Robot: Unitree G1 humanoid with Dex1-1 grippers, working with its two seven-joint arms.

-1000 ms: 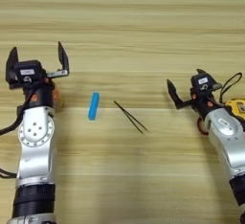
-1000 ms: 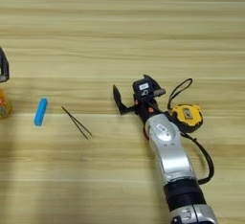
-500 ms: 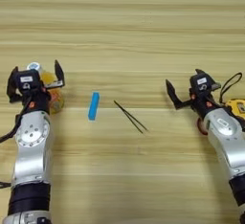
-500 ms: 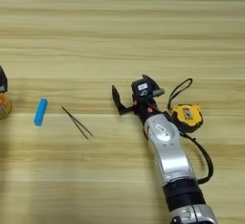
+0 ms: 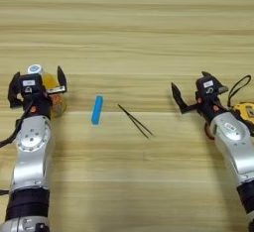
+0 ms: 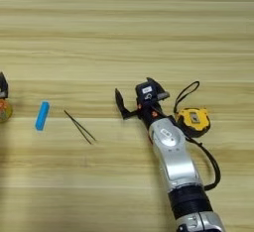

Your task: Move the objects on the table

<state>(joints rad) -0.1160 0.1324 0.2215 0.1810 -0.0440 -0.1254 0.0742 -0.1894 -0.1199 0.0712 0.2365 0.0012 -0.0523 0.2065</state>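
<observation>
In the left eye view we see our left tool (image 5: 37,83), fingers apart, straddling the orange juice bottle (image 5: 49,91), with the blue block (image 5: 97,109) and black sticks (image 5: 135,121) on the worktop (image 5: 129,28). The right eye view alone shows the whole tape measure (image 6: 193,120) beside our right tool (image 6: 136,102), fingers spread and empty.

No wording reads anywhere here; the small white sticker on top of the black right gripper (image 6: 133,103) carries marks too small to make out; the same goes for the white sticker on the black left gripper (image 5: 36,84); the face of the yellow tape measure with black strap (image 6: 193,121) shows no legible print; the orange juice bottle with white cap (image 5: 50,89) shows no readable label.
</observation>
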